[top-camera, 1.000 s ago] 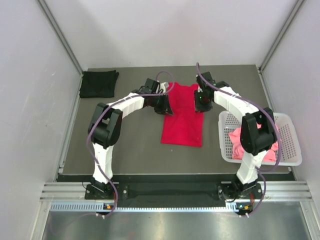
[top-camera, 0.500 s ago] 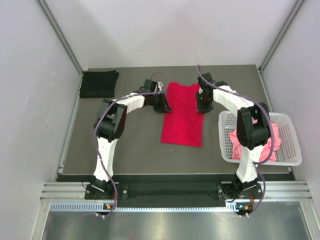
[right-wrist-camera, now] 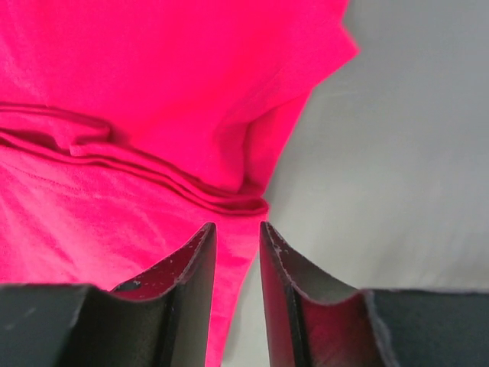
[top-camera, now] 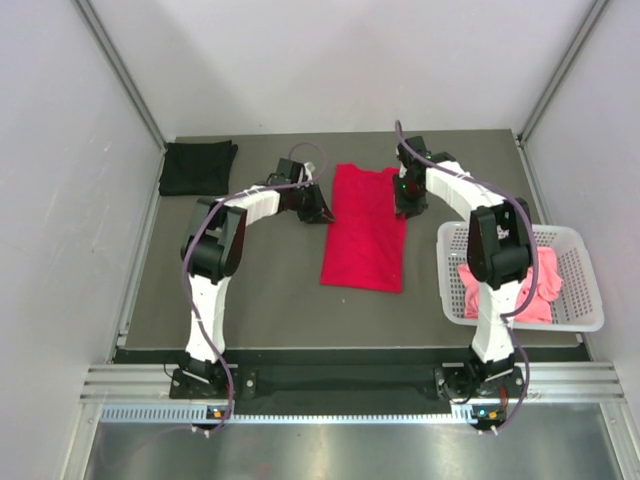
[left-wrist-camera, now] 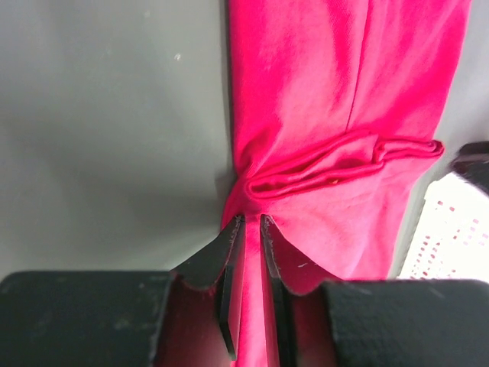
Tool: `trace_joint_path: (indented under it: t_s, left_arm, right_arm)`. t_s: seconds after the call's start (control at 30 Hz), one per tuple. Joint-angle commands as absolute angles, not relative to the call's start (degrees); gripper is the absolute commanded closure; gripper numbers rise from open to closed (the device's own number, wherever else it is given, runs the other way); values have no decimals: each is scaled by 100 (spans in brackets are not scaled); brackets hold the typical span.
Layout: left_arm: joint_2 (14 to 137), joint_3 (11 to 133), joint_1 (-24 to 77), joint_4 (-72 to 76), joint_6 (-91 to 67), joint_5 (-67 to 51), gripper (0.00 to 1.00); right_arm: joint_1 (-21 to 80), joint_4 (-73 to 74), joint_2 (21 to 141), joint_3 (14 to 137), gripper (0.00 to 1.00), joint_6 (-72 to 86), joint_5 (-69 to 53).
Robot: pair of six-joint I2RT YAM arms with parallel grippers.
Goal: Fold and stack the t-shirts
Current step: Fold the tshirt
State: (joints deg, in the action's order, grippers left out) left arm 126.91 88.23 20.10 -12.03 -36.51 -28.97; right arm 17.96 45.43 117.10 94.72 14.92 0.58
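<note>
Red shirt [top-camera: 365,235] lies lengthwise on the bench [top-camera: 270,290]. Left jaws pinch its left edge beside a bunched fold, apparently to draw that edge outward and straighten it. Right jaws stand narrowly parted at its right edge; grip cannot be told.

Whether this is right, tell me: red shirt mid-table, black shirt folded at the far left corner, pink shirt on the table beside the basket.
Wrong on one point: the pink shirt lies inside the white basket, not beside it; the top external view shows that. The red shirt mid-table and the black shirt folded far left stand.
</note>
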Motion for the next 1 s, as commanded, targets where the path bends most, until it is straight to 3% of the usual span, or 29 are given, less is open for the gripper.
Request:
trace_joint_path:
  t_s: [0.0, 0.13, 0.4, 0.63, 0.97]
  left_arm:
    - [12639, 8377, 1907, -1889, -3112, -2101, 79]
    - [12148, 8139, 1925, -1977, -2752, -2206, 75]
    - [10690, 7779, 1969, -2513, -2452, -2065, 60]
    - [9722, 6393, 2425, -2663, -3004, -2190, 59]
    - [9510, 5353, 3032, -1917, -4227, -1882, 59]
  right_arm:
    - [1714, 4860, 11435, 9817, 69, 1284, 115]
    - [1714, 5307, 11075, 9625, 62, 828, -412]
    - [1845, 4869, 9361, 7762, 46, 641, -1142]
    - [2188, 4035, 8457, 5874, 45, 1115, -1723]
    - [2312, 3314, 8183, 5010, 48, 1617, -1529]
